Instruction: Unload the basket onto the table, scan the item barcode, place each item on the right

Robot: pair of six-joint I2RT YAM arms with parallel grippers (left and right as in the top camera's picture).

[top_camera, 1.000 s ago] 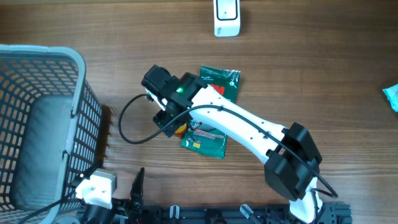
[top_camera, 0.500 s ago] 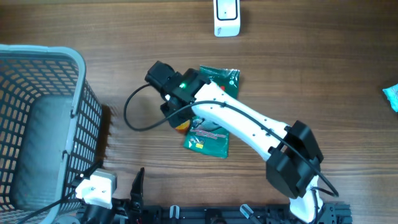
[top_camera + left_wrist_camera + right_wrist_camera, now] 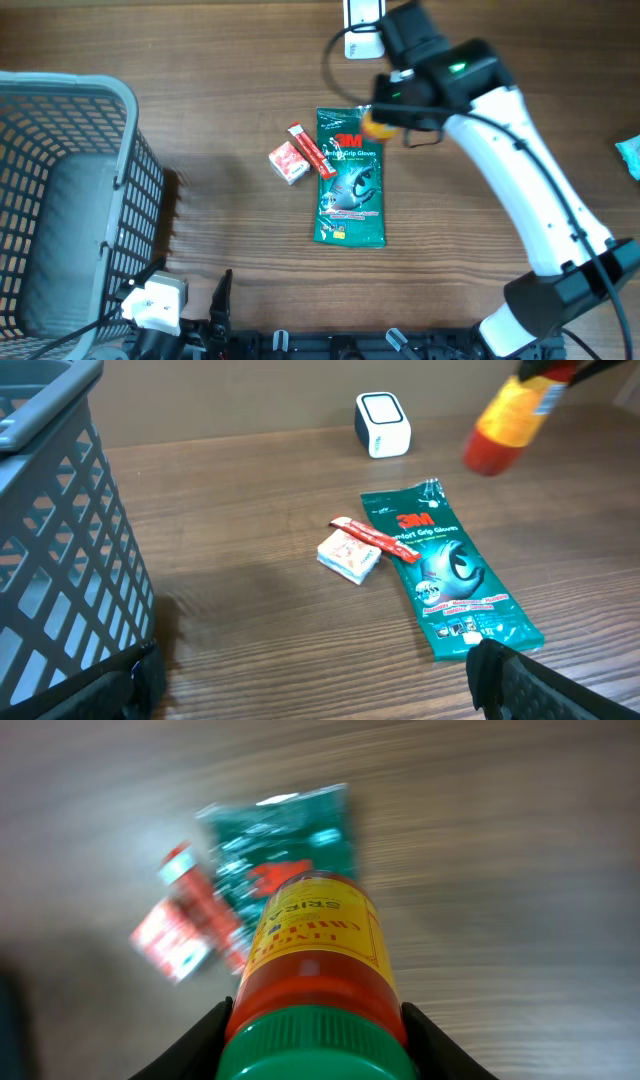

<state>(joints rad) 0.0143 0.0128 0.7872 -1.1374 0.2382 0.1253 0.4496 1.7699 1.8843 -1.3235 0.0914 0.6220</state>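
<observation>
Right hand (image 3: 318, 1038) is closed on a bottle (image 3: 377, 124) with red body, yellow label and green cap; fingers clamp it just below the cap. The bottle hangs in the air, tilted, clear of the tabletop (image 3: 200, 60), near the white scanner (image 3: 383, 425) at the far edge. Below it lie a green packet (image 3: 350, 178), a red stick (image 3: 313, 150) and a small red-and-white box (image 3: 288, 162). Left hand (image 3: 320, 690) stands wide, holding nothing, beside the grey basket (image 3: 60, 90).

Even bright light, motion-blurred right wrist view
</observation>
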